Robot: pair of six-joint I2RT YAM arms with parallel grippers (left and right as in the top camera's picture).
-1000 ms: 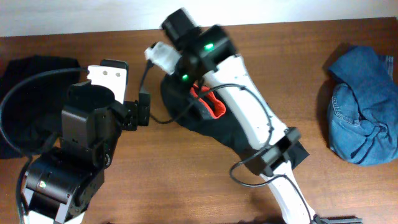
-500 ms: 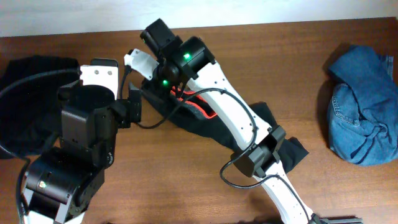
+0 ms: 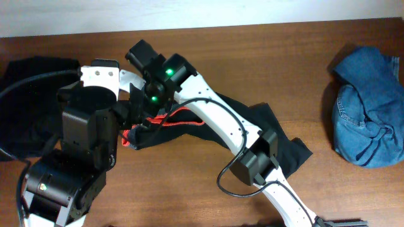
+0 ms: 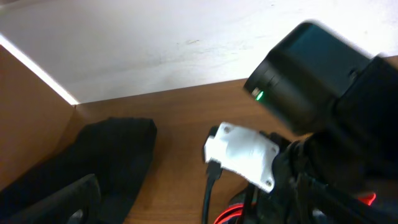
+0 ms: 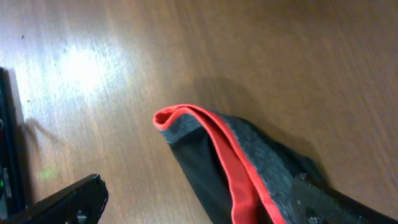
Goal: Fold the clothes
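L arm [image 3: 82,139] bunched at near-left corner of table [image 3: 284,57], L gripper [image 3: 132,110] high above the table, jaws apart. R arm [image 3: 221,120] stretched from near edge diagonally far-left over trousers [image 3: 290,151]. R gripper [image 5: 196,190] spread wide, waistband [image 5: 261,163] lying on the table well below the fingers. Trousers mid-table, long axis approx left-right, waistband end pointing left.

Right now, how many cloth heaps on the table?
3: black cloth far left, black trousers with red stripe at centre under the arms, blue denim far right. The two black ones may join, hidden under the left arm.
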